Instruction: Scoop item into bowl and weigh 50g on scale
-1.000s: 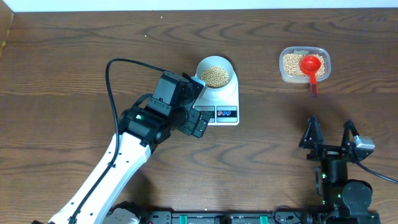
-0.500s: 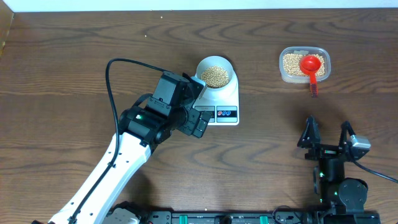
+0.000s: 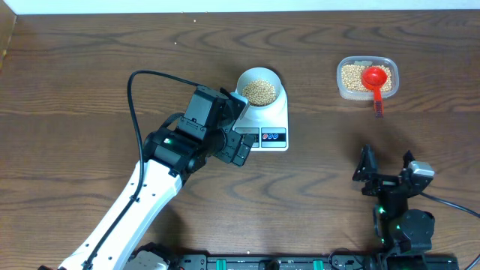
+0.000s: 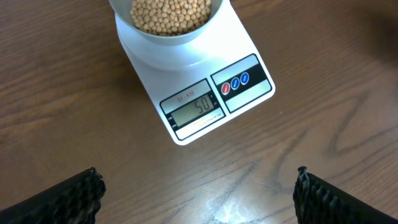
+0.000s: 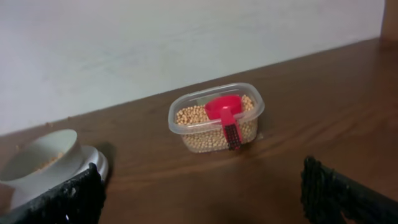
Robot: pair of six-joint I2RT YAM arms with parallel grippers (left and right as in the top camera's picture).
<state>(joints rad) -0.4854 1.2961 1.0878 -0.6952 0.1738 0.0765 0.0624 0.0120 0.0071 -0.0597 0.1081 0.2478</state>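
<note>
The pale bowl (image 3: pixel 259 91) holds tan beans (image 3: pixel 260 91) and stands on the white scale (image 3: pixel 271 129). In the left wrist view the bowl (image 4: pixel 166 32) with beans (image 4: pixel 168 11) sits at the top of the scale (image 4: pixel 205 93), whose display reads 50. My left gripper (image 3: pixel 238 131) hovers open just left of the scale's display end; in its own view it (image 4: pixel 199 196) has only bare table between its fingers. My right gripper (image 3: pixel 387 166) is open and empty near the front right, well short of the tub; in the right wrist view it (image 5: pixel 202 199) faces the tub.
A clear plastic tub (image 3: pixel 367 77) of beans stands at the back right with a red scoop (image 3: pixel 375 79) lying in it, handle over the near rim. The right wrist view shows the tub (image 5: pixel 214 121), the scoop (image 5: pixel 222 109) and the bowl (image 5: pixel 43 158) at far left.
The right arm has come down a little, its gripper still open. The left arm, bowl and scale have not moved.
</note>
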